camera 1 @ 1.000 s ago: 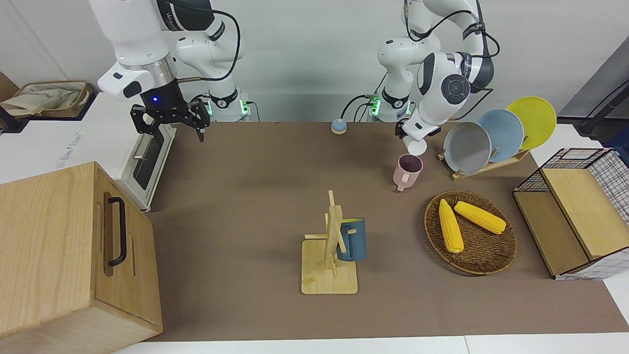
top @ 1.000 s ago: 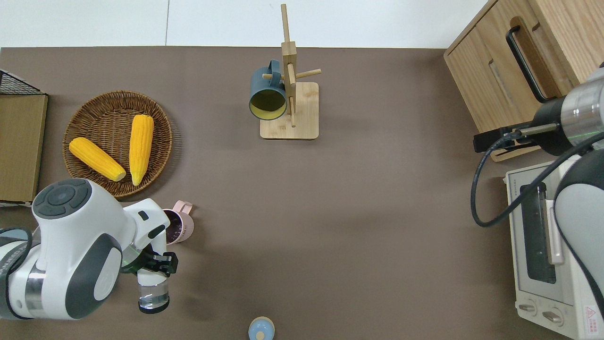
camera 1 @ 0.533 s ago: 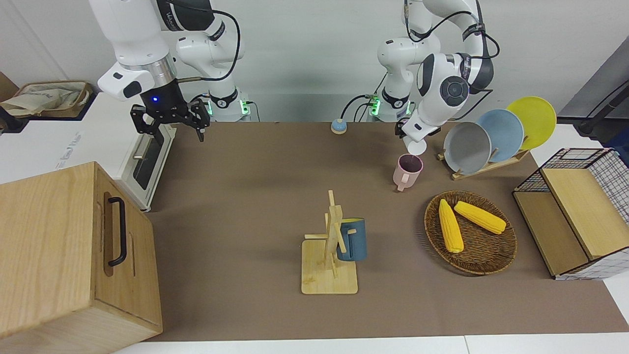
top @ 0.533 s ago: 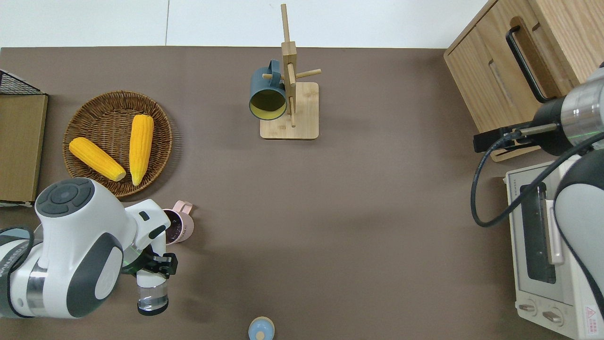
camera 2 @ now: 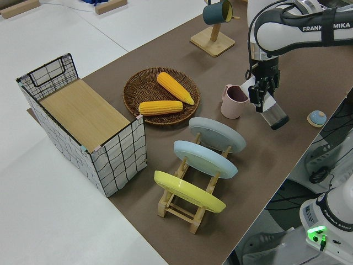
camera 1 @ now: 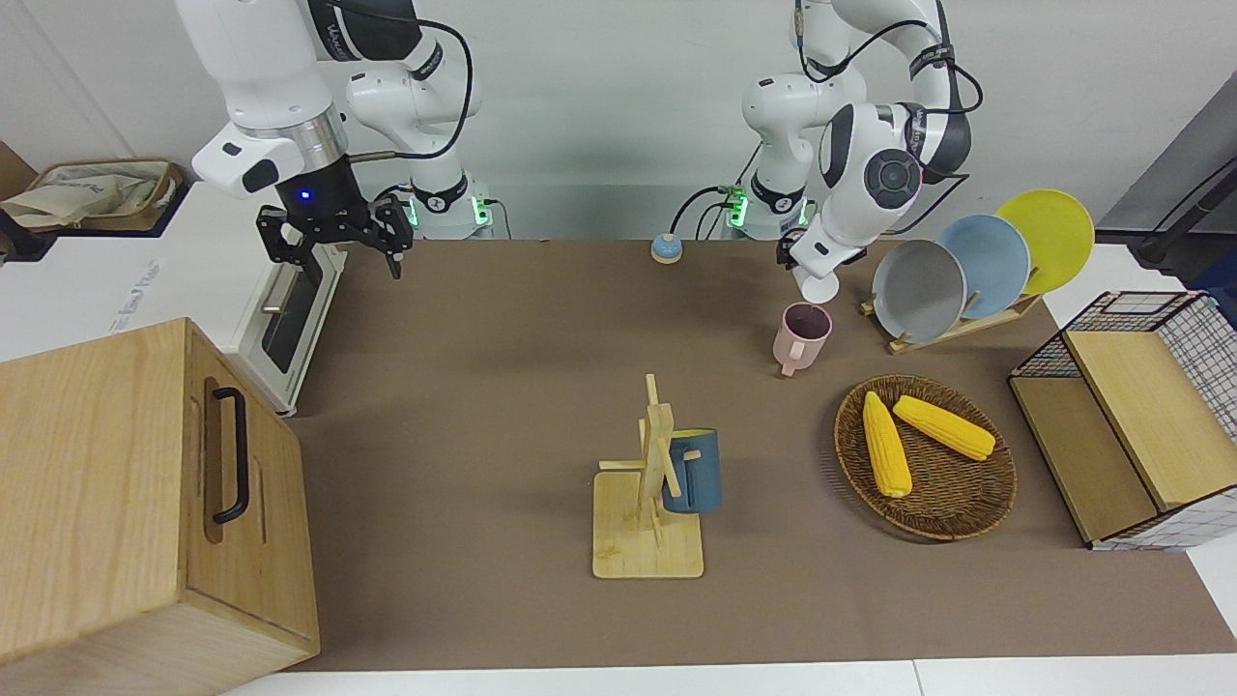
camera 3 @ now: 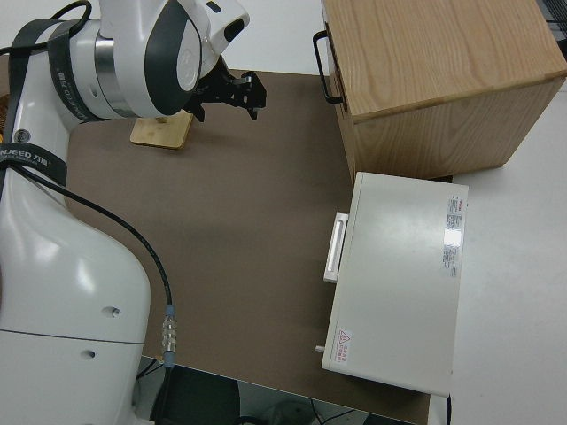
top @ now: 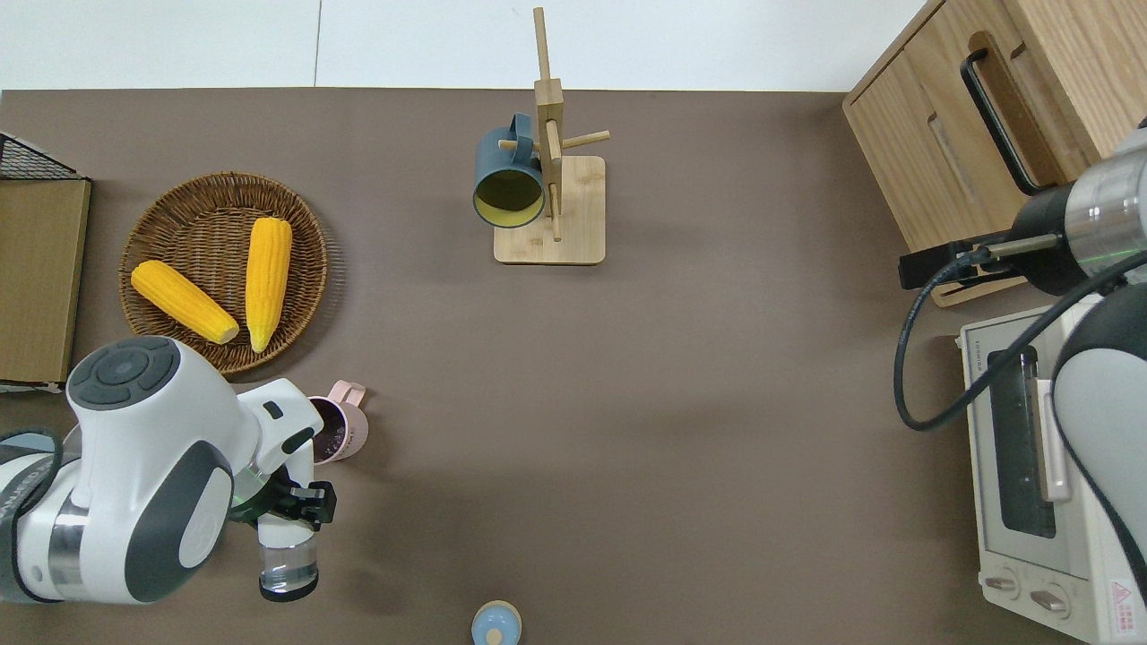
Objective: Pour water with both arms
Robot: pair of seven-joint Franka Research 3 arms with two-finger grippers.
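Observation:
My left gripper (top: 291, 498) is shut on a white-and-clear bottle (top: 288, 560), held tilted in the air just nearer to the robots than the pink mug (top: 339, 432). In the left side view the bottle (camera 2: 273, 116) slants down from the left gripper (camera 2: 260, 95), beside the pink mug (camera 2: 234, 101). From the front, the bottle (camera 1: 819, 286) hangs just above the rim of the pink mug (camera 1: 802, 334), which stands upright on the brown mat. I see no stream of water. My right arm is parked, its gripper (camera 1: 333, 240) open and holding nothing.
A wooden mug tree (top: 551, 179) carries a blue mug (top: 506, 179). A wicker basket (top: 170, 224) holds two corn cobs. A plate rack (camera 1: 952, 329), a wire crate (camera 1: 1150, 416), a wooden cabinet (camera 1: 116, 483), a toaster oven (top: 1030, 466) and a small blue bell (top: 495, 623) line the edges.
The left gripper has barely moved the bottle. The right arm has not moved.

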